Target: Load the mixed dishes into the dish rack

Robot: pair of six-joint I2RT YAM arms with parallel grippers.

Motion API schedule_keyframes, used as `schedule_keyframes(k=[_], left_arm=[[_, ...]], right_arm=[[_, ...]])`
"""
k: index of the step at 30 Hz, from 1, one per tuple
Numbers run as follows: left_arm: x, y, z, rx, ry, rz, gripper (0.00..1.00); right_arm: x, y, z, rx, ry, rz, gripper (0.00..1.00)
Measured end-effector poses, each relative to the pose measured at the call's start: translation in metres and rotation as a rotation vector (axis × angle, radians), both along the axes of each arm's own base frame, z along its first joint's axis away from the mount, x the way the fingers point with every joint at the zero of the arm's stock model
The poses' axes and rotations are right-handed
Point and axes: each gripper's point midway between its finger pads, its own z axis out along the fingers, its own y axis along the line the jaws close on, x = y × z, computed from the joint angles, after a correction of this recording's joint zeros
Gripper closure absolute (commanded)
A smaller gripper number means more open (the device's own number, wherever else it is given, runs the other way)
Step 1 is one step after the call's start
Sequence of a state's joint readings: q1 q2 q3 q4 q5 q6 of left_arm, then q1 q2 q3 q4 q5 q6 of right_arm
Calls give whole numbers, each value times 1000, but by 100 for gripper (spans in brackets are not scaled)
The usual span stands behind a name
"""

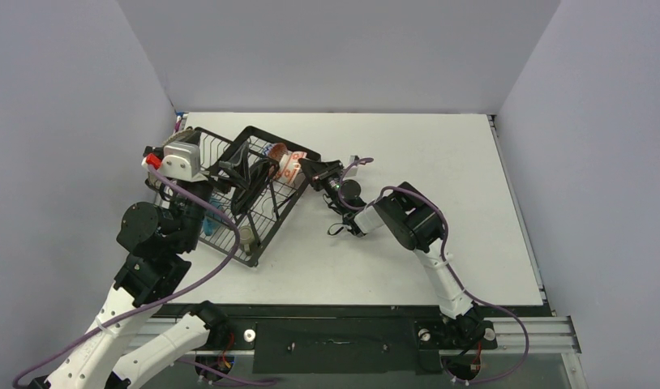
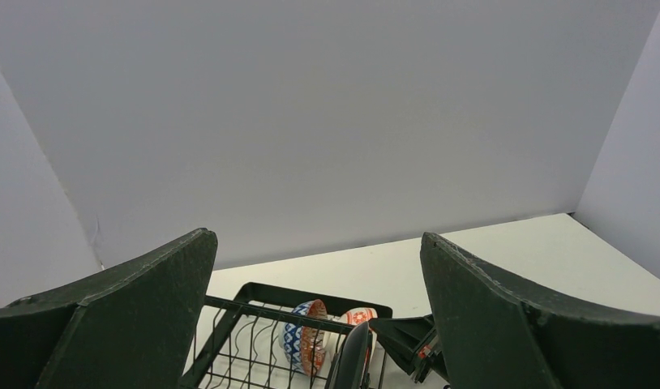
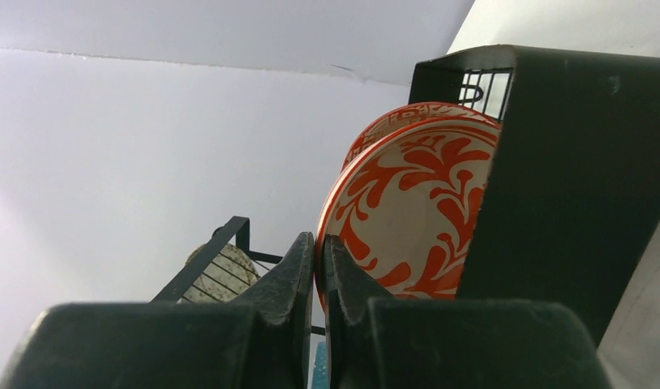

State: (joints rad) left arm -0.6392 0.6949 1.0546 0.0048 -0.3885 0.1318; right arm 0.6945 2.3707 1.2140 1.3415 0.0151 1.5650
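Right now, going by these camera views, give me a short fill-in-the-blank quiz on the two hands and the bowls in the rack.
1. The left hand is ___, with nothing between its fingers.
2. The right hand is at a patterned bowl, red-orange on ___.
3. ___ patterned bowls stand on edge in the dish rack.

Missing words: open; white; two.
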Motion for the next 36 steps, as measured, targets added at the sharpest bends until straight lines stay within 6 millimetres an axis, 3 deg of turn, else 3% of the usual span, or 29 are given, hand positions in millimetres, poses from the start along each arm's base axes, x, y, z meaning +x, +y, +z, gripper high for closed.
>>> schedule_keyframes(k=[5, 15, 21, 27, 31, 36], left_arm=[[0, 0, -1, 1, 1, 0, 4], [-1, 3, 0, -2, -2, 6, 4], [-1, 3, 0, -2, -2, 8, 4], [0, 4, -1, -1, -2, 12, 3], [1, 3, -1, 1, 1, 13, 4], [5, 0, -5, 10, 13, 13, 3]], right_arm=[[3, -1, -11, -30, 33, -19, 99], [4, 1, -23, -82, 72, -29, 64], [-1, 7, -12, -168, 68, -18, 49], [-13, 6, 8, -302, 47, 0, 43], [-27, -6, 33, -381, 11, 5, 42], [-50, -38, 57, -544, -26, -1, 35]])
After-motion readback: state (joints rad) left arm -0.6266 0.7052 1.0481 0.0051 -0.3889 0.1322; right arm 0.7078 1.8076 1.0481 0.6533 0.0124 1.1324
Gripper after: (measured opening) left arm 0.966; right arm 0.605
